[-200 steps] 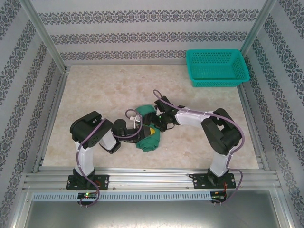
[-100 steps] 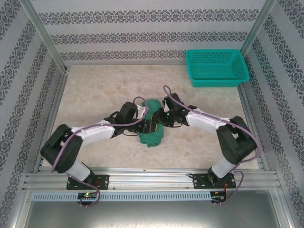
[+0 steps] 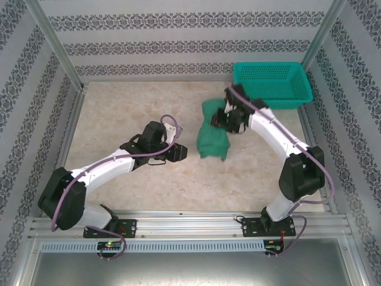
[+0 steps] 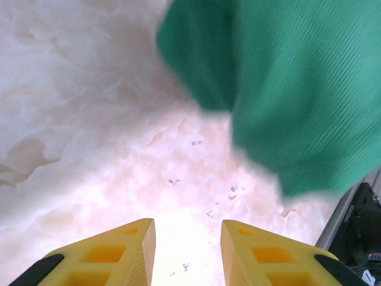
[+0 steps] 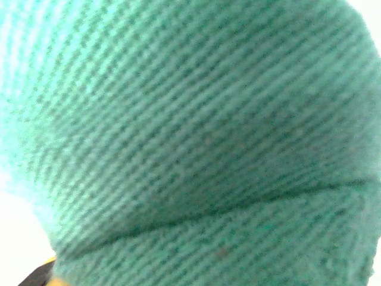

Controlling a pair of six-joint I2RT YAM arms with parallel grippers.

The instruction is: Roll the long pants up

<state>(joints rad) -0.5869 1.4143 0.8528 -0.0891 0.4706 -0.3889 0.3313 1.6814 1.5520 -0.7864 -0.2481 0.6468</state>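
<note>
Right tool (image 3: pixel 228 119) grasps the long pants (image 3: pixel 212 141); left tool (image 4: pixel 187 235) gapes empty near them

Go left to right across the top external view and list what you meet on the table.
left pincer → long pants → teal basket

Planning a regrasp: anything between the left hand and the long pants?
Nothing visible. Only bare table lies between the left hand and the long pants; the hand is open and empty.
</note>
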